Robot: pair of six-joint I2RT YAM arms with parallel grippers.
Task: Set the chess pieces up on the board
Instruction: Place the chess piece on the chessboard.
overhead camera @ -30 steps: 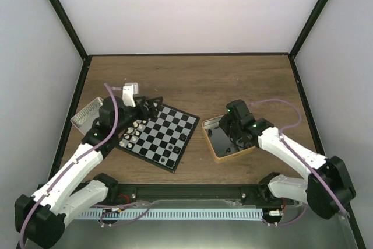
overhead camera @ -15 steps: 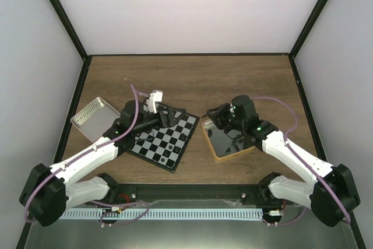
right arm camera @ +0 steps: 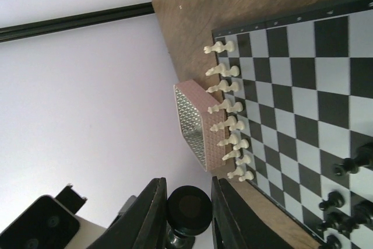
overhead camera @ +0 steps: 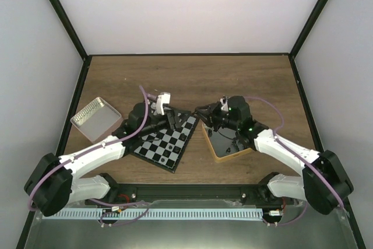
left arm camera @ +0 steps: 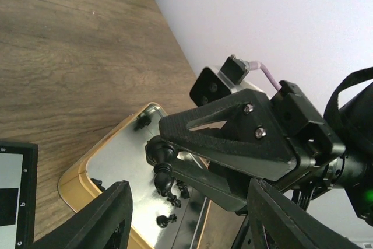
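The board (overhead camera: 165,146) lies left of centre and also shows in the right wrist view (right arm camera: 303,80). Cream-white pieces (right arm camera: 228,107) stand in two rows along its far edge. A few black pieces (right arm camera: 345,202) stand near its other edge. My right gripper (overhead camera: 205,113) is shut on a black piece (right arm camera: 189,210), held in the air over the left rim of the gold-rimmed tin (overhead camera: 231,146). The left wrist view shows that piece (left arm camera: 159,166) hanging between the right fingers. My left gripper (overhead camera: 175,119) is open and empty over the board's right corner, facing the right gripper.
A silver-and-pink tin (overhead camera: 94,118) sits left of the board, seen on edge in the right wrist view (right arm camera: 196,127). Loose black pieces (left arm camera: 165,220) lie in the gold-rimmed tin (left arm camera: 76,180). Dark frame posts border the table.
My left arm swung right from the board's left side to its right corner. My right gripper rose out of the gold-rimmed tin and moved left with the black piece.
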